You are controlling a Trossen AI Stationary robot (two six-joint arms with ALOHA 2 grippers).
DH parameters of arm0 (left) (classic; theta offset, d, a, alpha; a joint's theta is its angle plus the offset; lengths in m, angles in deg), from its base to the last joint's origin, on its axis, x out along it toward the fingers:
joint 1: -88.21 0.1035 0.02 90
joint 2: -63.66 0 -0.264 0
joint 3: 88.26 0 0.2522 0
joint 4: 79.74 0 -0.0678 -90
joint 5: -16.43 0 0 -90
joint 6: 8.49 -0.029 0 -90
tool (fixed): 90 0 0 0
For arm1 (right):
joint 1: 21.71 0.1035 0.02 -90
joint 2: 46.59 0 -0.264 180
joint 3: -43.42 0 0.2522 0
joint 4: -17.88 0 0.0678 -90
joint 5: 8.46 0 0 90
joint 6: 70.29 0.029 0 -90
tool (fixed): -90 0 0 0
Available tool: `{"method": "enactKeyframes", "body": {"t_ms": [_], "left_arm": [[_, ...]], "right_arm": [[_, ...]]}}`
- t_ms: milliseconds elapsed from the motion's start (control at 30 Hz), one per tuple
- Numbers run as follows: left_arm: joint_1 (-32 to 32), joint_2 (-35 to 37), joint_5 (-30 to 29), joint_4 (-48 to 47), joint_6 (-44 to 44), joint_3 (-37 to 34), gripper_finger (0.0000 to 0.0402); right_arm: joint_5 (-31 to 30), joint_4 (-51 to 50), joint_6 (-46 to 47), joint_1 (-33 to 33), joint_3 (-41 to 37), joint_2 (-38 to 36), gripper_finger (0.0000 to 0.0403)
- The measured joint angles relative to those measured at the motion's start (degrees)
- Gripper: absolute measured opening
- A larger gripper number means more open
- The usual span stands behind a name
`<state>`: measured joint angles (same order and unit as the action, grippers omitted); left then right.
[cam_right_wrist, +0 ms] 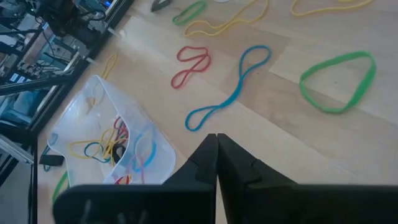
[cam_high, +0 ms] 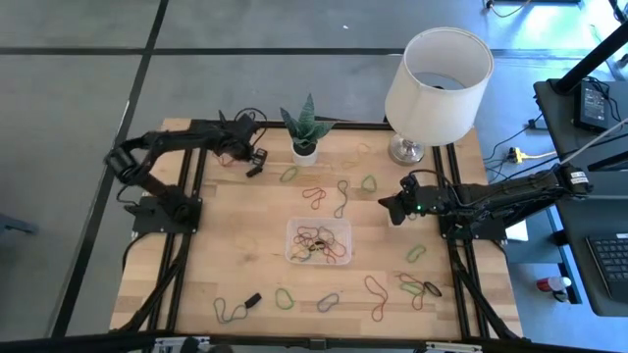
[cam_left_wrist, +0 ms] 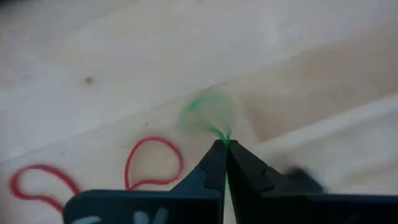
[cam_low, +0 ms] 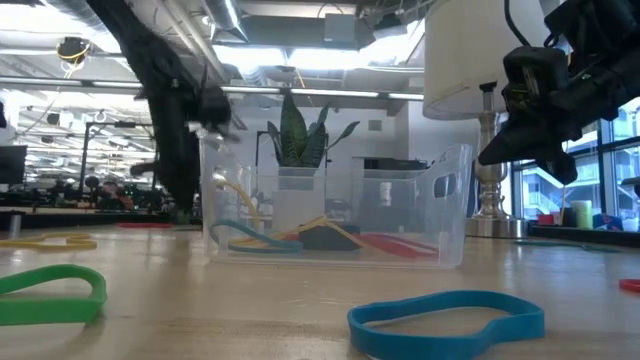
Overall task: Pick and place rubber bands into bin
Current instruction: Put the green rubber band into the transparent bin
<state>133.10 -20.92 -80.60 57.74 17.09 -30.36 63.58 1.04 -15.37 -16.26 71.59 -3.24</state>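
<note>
The clear plastic bin (cam_high: 294, 227) sits mid-table with several rubber bands inside, and it also shows in the low view (cam_low: 440, 200). More bands lie loose on the wood: green (cam_high: 288, 174), red (cam_high: 314, 196), blue (cam_right_wrist: 227, 84), green (cam_right_wrist: 339, 81). My left gripper (cam_high: 255, 169) is left of the plant pot, shut on a green rubber band (cam_left_wrist: 208, 115). My right gripper (cam_high: 385, 205) hovers right of the bin, shut (cam_right_wrist: 216, 135) and holding nothing. My left gripper pinches the green rubber band between its two fingertips (cam_left_wrist: 212, 155). It has the band by one end (cam_left_wrist: 220, 133), and the loop sticks out beyond the tips, blurred, over the wood. Whether the loop touches the table cannot be told.
A white plant pot (cam_high: 304, 149) stands at the far edge beside my left gripper, and a lamp with a large white shade (cam_high: 437, 74) stands at the far right. A small black piece (cam_high: 252, 298) lies near the front edge. Bands are scattered along the near side (cam_low: 50, 295), (cam_low: 450, 320).
</note>
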Motion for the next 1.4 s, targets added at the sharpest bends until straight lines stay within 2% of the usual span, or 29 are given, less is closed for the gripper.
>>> {"method": "enactKeyframes", "body": {"t_ms": [133,267,367,467,667,733,867,1000,1167,1400], "left_arm": [[-3.58,7.99,0.85,-4.12,-3.48,-0.08,0.0002],[-9.7,15.51,1.92,-5.56,-2.85,-0.02,0.0002],[-16.51,18.74,2.27,-6.65,-0.86,1.13,0.0002],[-25.39,18.76,1.54,-10.72,-0.03,4.11,0.0002],[-42.2,13.12,-9.35,-12.19,6.55,12.05,0.0002],[-45.51,10.06,-11.36,-12.16,6.69,15.1,0.0002],[-48.88,2.93,-11.67,-12.08,4.86,21.45,0.0002],[-49.81,-4.38,-9.57,-11.92,-0.46,26.82,0.0002],[-49.72,-11.6,-3.17,-11.76,-6.81,31.27,0.0002],[-49.69,-18.11,4.7,-11.35,-8.34,33.93,0.0003]], "right_arm": [[0.0,0.0,-1.9,0.0,0.0,0.0,0.001],[0.03,0.0,-7.13,0.0,0.02,0.0,0.001],[-0.02,0.0,-10.36,0.0,0.02,0.0,0.001],[-0.02,0.0,-13.08,0.0,0.02,0.0,0.001],[0.0,0.0,-15.1,0.0,0.02,0.0,0.001],[0.0,-0.02,-15.13,0.0,0.02,0.0,0.001],[0.0,-0.08,-15.13,0.0,0.02,0.0,0.001],[0.02,-0.14,-15.05,0.02,0.04,0.0,0.001],[0.07,-1.36,-15.0,0.02,0.04,0.02,0.001],[0.25,-2.52,-12.9,0.04,0.04,0.02,0.001]]}}
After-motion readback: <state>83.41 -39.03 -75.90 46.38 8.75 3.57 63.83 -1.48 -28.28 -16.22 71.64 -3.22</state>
